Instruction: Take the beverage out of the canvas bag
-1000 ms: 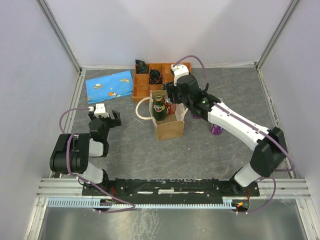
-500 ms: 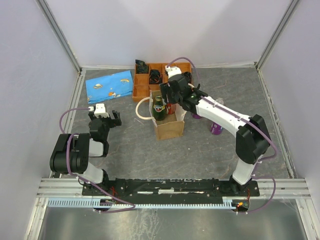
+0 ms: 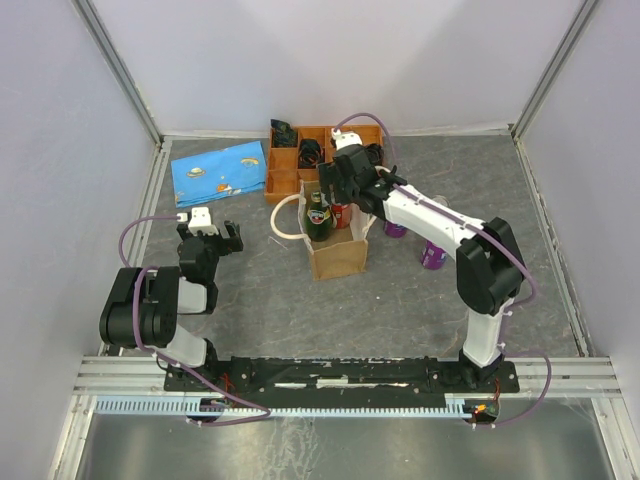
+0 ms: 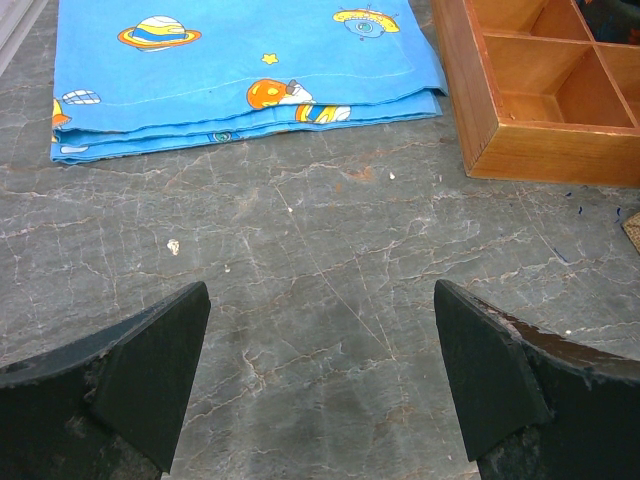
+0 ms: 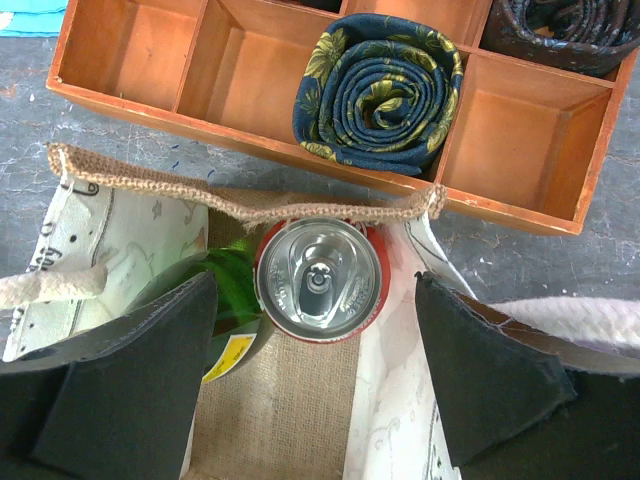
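A tan canvas bag (image 3: pixel 335 250) stands upright near the middle of the grey desk (image 3: pixel 250 290), with both drinks inside it. A red can (image 3: pixel 341 214) sits upright against the bag's far wall and a green bottle (image 3: pixel 318 215) stands just to its left. The right claw (image 3: pixel 340 187) hangs directly above the bag's mouth.

From the wrist, the right claw (image 5: pixel 312 335) is spread wide. One dark finger (image 5: pixel 150 370) is on the left of the red can (image 5: pixel 322 280) and the other on its right, and neither clearly touches it. The silver lid and pull tab face straight up. The green bottle (image 5: pixel 232 285) shows only as a blur beside the can. The bag's frayed burlap rim (image 5: pixel 240 208) lies just short of a wooden tray (image 5: pixel 150 108), where a rolled cloth (image 5: pixel 375 85) fills one compartment. A cream rope handle (image 5: pixel 45 287) droops over the bag's left side.

Well to the left of the bag, the left claw (image 3: pixel 210 235) rests low over bare desk. Its fingers (image 4: pixel 150 370) are wide apart and hold nothing. A folded blue cloth (image 4: pixel 240 50) lies flat behind it, with the tray's corner (image 4: pixel 520 150) just to the cloth's right. Two purple cans (image 3: pixel 432 258) stand to the right of the bag.
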You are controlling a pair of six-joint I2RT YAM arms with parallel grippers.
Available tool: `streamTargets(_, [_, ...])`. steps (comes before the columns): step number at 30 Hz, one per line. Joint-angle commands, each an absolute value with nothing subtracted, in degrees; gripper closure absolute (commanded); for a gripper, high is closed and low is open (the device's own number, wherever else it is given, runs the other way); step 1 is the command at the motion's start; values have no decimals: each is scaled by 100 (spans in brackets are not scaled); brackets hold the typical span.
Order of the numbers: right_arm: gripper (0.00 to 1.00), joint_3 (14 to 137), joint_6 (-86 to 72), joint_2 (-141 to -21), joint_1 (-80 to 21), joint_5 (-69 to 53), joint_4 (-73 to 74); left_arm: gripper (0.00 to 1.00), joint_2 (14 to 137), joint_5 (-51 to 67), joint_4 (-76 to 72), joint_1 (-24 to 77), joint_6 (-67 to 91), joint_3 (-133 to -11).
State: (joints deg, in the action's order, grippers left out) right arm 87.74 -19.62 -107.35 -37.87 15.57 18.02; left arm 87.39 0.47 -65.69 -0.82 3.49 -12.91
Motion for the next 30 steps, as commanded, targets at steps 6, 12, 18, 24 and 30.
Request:
streamTargets(6, [12,9173,-2106,-11061,-3743,1832,1947,1,8711,0,-6771,-62,123,-1344])
streamTargets(12, [12,9193,-2199,-11232,-3719,1866,2025,1,8711,0,-6769,-62,123,-1345])
streamTargets(18, [12,9209,-2264,-11417,-3681,1898,2095,1,8710,0,-6775,-62,123,-1345])
streamTargets(24, [12,9205,-2309,-11547,-3640,1889,2127,1,8712,0,-6773,-59,116,-1340])
streamTargets(30, [19,9211,-2287,-11638,-3630,1915,2149,1,8710,0,-6769,-57,123,-1345])
